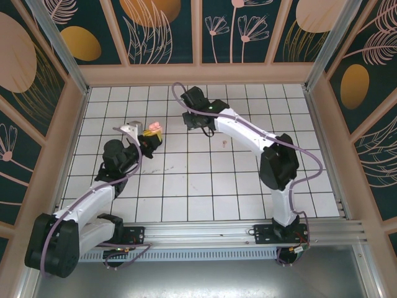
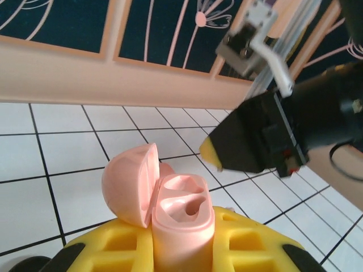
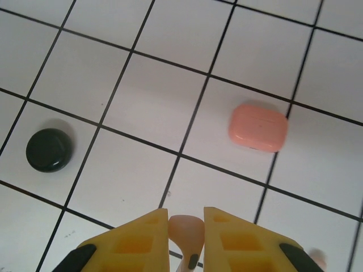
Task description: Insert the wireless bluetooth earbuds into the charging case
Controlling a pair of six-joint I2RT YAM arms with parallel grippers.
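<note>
White tiled floor [image 1: 205,186] is boxed in by dark walls [image 1: 161,31] painted with pale flowers and leaves. From the near edge the right arm [image 1: 273,161] reaches far across the tiles, and the left arm [image 1: 93,198] stretches a shorter way.

The right gripper [image 3: 186,222] is the landmark. Its yellow fingers are nearly closed, pinching a pale pink earbud [image 3: 186,232] between them above the tiles. Left of the right gripper in the top view, the left gripper [image 2: 181,241] clamps an open pink case [image 2: 182,218] upright. The case's lid hangs back to one side and at least one of its two wells looks bare. In the left wrist view, the right gripper's yellow tip is up and to the right of that case, not touching it.

Ahead of the right gripper and to its right, a closed coral case [image 3: 258,126] lies flat on a tile. Ahead and to its left sits a round dark case [image 3: 49,149], also closed. In the top view a loose pink earbud [image 1: 224,144] lies on the floor just right of the right gripper.
</note>
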